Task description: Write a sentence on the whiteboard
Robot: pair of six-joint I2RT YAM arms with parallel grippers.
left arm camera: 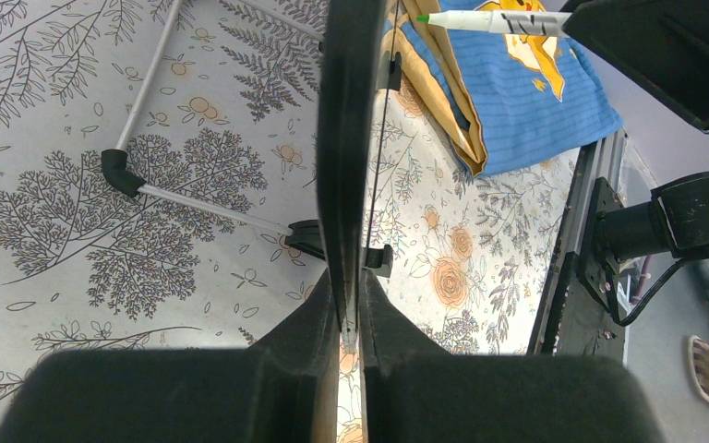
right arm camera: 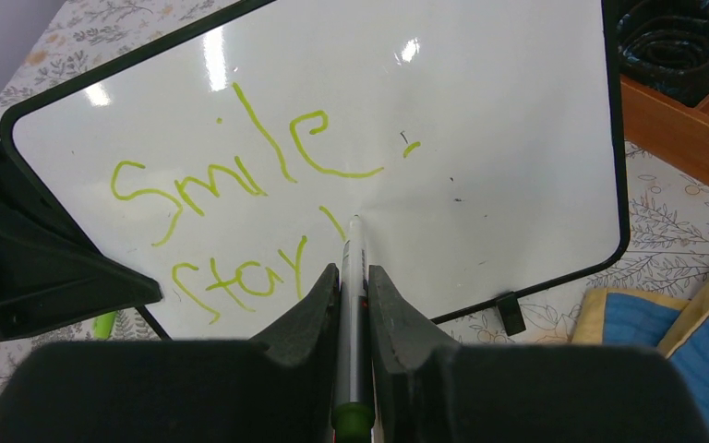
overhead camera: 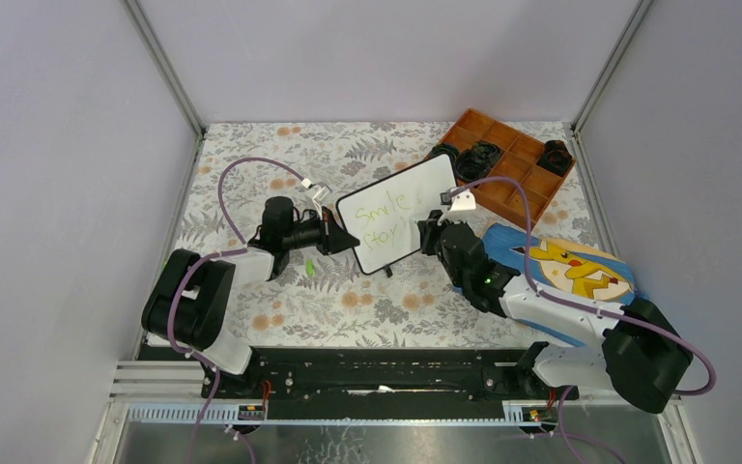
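Observation:
The whiteboard (overhead camera: 423, 188) stands tilted mid-table, and its face fills the right wrist view (right arm camera: 498, 120). The sentence (right arm camera: 240, 175) in green reads "Smile." over "Stay", with a short stroke begun after it; it also shows in the top view (overhead camera: 386, 217). My left gripper (overhead camera: 341, 242) is shut on the board's left edge, which is seen edge-on (left arm camera: 346, 138) between its jaws (left arm camera: 351, 314). My right gripper (overhead camera: 432, 232) (right arm camera: 353, 277) is shut on a green marker (right arm camera: 354, 249). The marker's tip is just off the board near that stroke. The marker also shows in the left wrist view (left arm camera: 489, 20).
A green marker cap (overhead camera: 308, 264) lies on the floral mat left of the board. A wooden compartment tray (overhead camera: 527, 184) with black items stands at the back right. A blue Pikachu cloth (overhead camera: 570, 271) lies under my right arm. Grey walls close in both sides.

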